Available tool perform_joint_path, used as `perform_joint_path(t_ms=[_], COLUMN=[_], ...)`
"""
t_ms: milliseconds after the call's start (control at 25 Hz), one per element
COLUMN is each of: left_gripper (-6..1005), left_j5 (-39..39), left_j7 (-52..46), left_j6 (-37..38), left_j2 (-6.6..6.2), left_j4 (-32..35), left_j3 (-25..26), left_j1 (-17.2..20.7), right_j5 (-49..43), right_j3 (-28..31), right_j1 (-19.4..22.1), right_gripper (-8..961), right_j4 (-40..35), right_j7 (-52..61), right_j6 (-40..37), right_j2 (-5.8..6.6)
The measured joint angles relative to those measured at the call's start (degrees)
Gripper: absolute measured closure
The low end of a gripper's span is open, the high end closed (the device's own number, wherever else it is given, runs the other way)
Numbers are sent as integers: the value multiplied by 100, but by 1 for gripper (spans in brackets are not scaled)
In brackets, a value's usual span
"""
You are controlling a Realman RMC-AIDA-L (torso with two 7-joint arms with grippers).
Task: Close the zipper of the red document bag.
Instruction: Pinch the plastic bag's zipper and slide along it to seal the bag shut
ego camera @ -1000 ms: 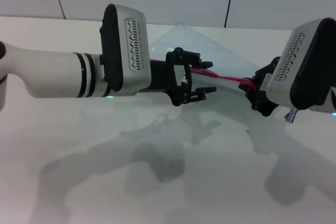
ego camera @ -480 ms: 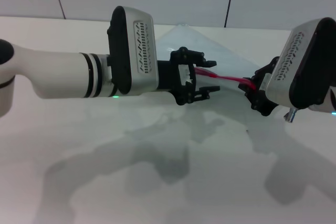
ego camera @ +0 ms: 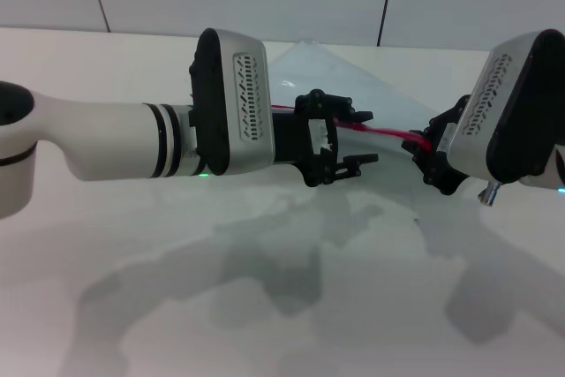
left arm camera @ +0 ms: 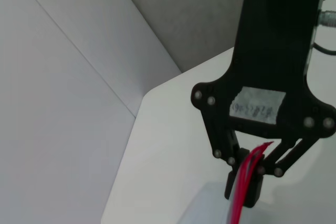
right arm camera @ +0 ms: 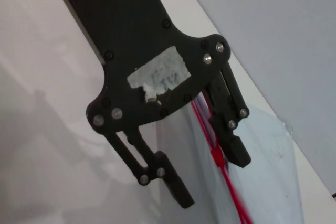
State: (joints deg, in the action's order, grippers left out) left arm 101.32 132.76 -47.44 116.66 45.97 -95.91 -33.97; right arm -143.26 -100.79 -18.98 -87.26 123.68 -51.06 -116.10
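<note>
Left tool (ego camera: 353,139) at centre, jaws spread, straddling the zipper (ego camera: 388,133) without gripping. Right tool (ego camera: 430,158), three o'clock, clenched on the zipper's end. Translucent document bag (ego camera: 353,86) behind, lifted off the table (ego camera: 265,306). You can't judge closure; pull apparently remains.

Translucent document bag (ego camera: 353,77) lifted, zipper (ego camera: 388,135) taut.

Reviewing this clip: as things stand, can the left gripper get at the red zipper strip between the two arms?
Probably yes. The left gripper is open with the zipper passing between its fingers, nothing blocking. The right gripper pinches the strip's far end.
</note>
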Motion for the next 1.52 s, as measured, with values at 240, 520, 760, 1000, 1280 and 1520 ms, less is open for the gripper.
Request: perform_joint_path(t_ms=[240,520,760,1000,1280,1520], left_gripper=[545,559,571,583,598,690], left_j5=[23,69,100,100,99,99], left_j7=[17,51,139,141,115,94], left_j6=[20,151,138,118,129,134], left_j2=[-1,-3,-3,-3,-3,-7], left_j4=[-132,-144,-150,-150,-150,-150], left_j3=[0,-4,-7,-7,-7,-7], left_j1=[-11,1,4,-8,-12,-2], right_j5=[0,0,0,0,0,0], right_j3=[-2,-15,-20,-28,-28,-28], right_j1=[-7,-17,-26,-69,-79,-81], right_gripper=[878,875,873,871,869,866], right_j4=[49,56,60,83,127,116], right_j7=[-8,-18,-20,-20,-20,-13], right_j6=[0,0,0,0,0,0], right_j2=[0,0,0,0,0,0])
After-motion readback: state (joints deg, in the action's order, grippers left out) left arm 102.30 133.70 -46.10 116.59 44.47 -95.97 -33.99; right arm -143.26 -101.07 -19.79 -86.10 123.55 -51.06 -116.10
